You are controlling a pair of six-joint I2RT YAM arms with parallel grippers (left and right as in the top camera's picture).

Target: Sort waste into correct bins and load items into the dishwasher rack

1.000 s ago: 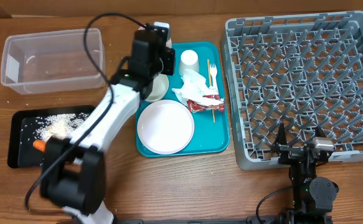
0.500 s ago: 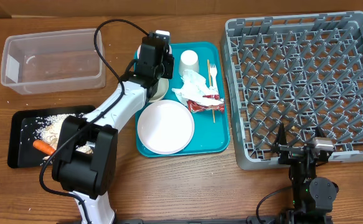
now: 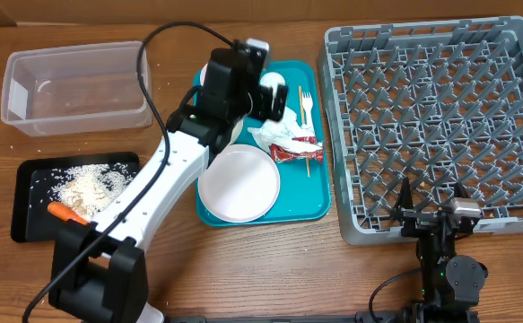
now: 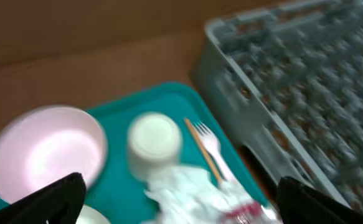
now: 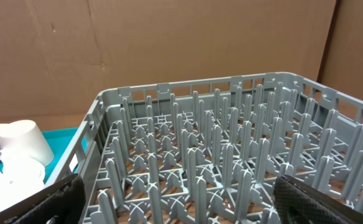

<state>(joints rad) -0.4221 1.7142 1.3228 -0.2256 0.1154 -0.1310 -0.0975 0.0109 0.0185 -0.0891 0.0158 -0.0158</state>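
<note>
Swung rightward along the upper edge of the teal tray [image 3: 319, 211], the left arm now hangs over the white cup [image 4: 154, 138] rather than over the bowl [image 4: 44, 152] it covered a second ago. Its left gripper [image 4: 181, 202], clenched then, has sprung wide: both fingertips sit at the lower corners of the wrist view with nothing between them. The bowl lies released at the tray's upper left, mouth up and apparently emptied.

The cup appears to stand upside down, just beside the fork [image 4: 209, 144] and the thin wooden stick [image 3: 308, 154], which lie side by side along the tray's right part. Below the cup the crumpled napkin [image 3: 277, 130] rests against the red wrapper [image 3: 290, 151]. The round plate [image 3: 239, 184] fills the tray's lower left.

Food waste is already separated. Rice scraps [image 3: 86, 184] and the carrot [image 3: 64, 213] lie in the black tray [image 3: 28, 224] at lower left. The clear tub [image 3: 91, 90] at upper left looks nearly bare and is presumably reserved for the napkin and wrapper.

The dishwasher rack [image 3: 440, 126] at right holds nothing yet. The right gripper [image 5: 180, 199] waits spread apart and empty at the rack's lower edge, probably stationed there to receive dishes. Wide jaws suit a descent on the cup or the napkin; which is intended cannot be told.
</note>
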